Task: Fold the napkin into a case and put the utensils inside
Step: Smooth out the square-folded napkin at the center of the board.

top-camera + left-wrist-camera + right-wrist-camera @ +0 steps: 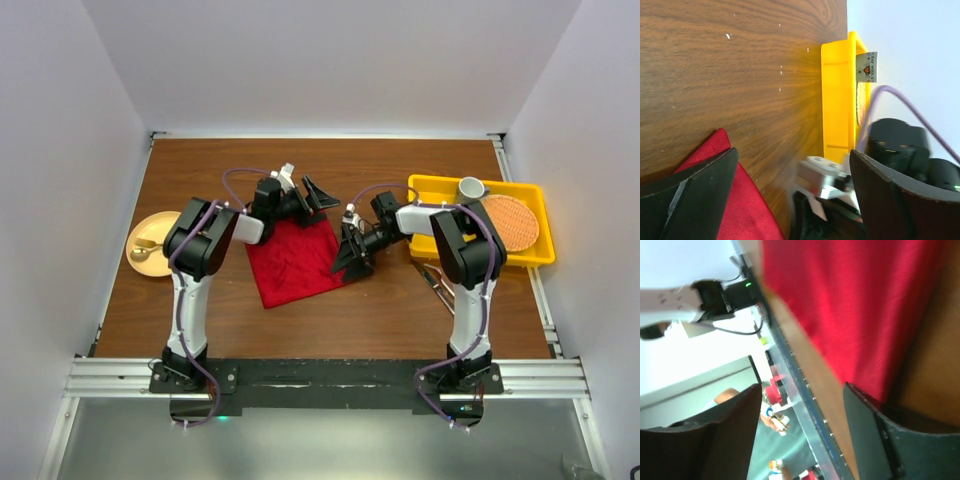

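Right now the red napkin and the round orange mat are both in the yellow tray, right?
No. The round orange mat is in the yellow tray, but the red napkin lies on the wooden table, as the top view shows.

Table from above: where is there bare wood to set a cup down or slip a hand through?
Bare wood: the far strip of the table, left of the yellow tray, and the near strip between the napkin and the metal rail. Crowded: the middle, where the left arm and right arm reach over the napkin, and the right, with utensils near the tray.
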Motion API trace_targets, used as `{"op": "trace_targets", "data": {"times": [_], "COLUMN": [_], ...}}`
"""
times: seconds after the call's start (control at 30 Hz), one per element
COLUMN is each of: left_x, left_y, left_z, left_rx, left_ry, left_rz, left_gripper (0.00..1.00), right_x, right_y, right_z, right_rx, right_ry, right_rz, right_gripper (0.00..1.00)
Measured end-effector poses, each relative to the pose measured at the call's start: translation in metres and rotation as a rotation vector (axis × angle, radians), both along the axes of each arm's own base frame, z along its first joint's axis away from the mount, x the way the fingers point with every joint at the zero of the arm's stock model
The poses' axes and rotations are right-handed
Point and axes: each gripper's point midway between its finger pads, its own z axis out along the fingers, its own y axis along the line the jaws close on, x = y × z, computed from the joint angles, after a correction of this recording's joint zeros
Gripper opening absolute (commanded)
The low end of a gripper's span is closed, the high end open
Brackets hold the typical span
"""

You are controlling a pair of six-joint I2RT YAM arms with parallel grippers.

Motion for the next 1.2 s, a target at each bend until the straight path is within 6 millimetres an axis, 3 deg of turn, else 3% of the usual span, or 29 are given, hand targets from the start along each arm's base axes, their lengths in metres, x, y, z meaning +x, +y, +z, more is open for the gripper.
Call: {"op": "trace_targets", "data": {"times": [0.13,0.23,0.33,0.43,0.63,0.97,1.2], "left_x": [0.000,0.000,0.000,0.000,0.000,-0.001,-0.002], "left_y": [0.002,0.002,0.002,0.002,0.002,0.003,0.003], "left_z": [0.000,0.000,0.000,0.000,0.000,0.000,0.000], "left_rx": [0.004,0.004,0.005,0.005,0.005,0.006,0.011], "left_ry": [-0.006,-0.011,-0.011,-0.011,-0.012,-0.017,-0.023], "left_rz": [0.000,0.000,-0.001,-0.001,-0.002,-0.013,-0.023], "left_gripper": [1.00,1.00,1.00,1.00,1.00,1.00,1.00], "right_x": [0.003,0.011,0.022,0.034,0.056,0.059,0.061], "right_y": [0.003,0.009,0.015,0.022,0.032,0.052,0.048], "right_z": [0.035,0.066,0.082,0.077,0.038,0.037,0.012], "right_rx": [0.064,0.134,0.190,0.206,0.167,0.214,0.161], "right_ry": [-0.072,-0.172,-0.241,-0.249,-0.186,-0.204,-0.206], "right_rz": [0.016,0.016,0.003,-0.019,-0.100,-0.166,-0.191], "right_gripper": [0.98,0.98,0.98,0.98,0.98,0.98,0.98]}}
